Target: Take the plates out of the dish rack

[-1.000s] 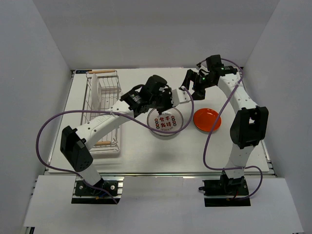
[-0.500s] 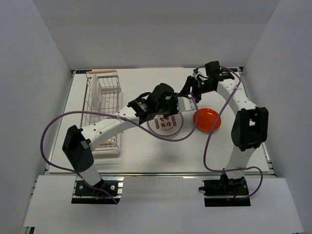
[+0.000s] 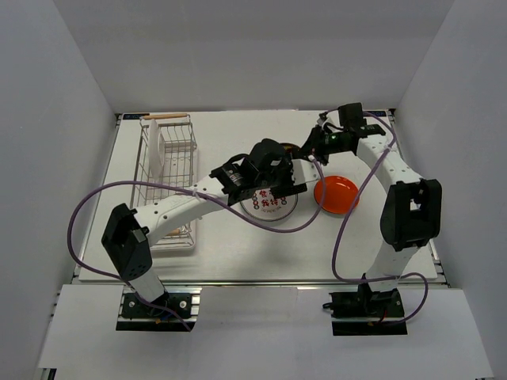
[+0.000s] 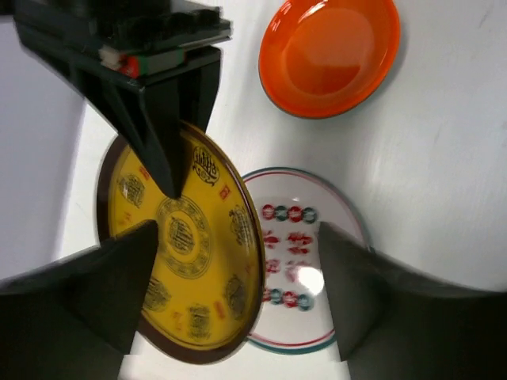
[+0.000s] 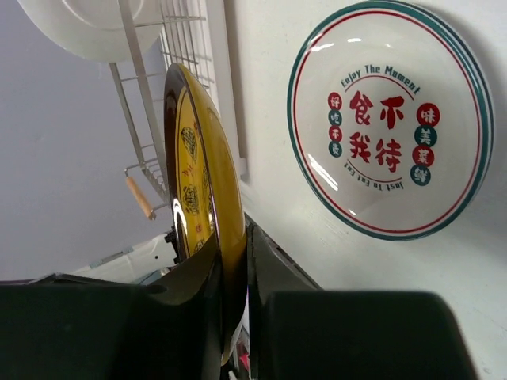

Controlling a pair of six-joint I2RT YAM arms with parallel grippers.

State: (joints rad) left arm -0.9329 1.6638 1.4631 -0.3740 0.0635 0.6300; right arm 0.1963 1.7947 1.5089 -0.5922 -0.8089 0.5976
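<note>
The small yellow-brown plate (image 4: 182, 253) stands on edge above the table. My right gripper (image 5: 234, 277) is shut on its rim, and its dark fingers (image 4: 158, 119) pinch the plate's top edge in the left wrist view. My left gripper (image 4: 238, 293) is open, its fingers wide on both sides of the plate. Below lies the white plate with red-green marks (image 3: 269, 203), and the orange-red plate (image 3: 337, 193) lies to its right. The silver dish rack (image 3: 168, 186) stands at the left, with a white plate (image 5: 87, 28) upright in it.
The rack's wooden handles (image 3: 165, 116) lie at its far and near ends. Purple cables (image 3: 87, 206) loop from both arms over the table. Both grippers meet over the middle of the table, above the white plate.
The left arm carried the yellow-brown plate rightward to the right gripper. The right gripper shut on its rim, and the left gripper opened and let go.
</note>
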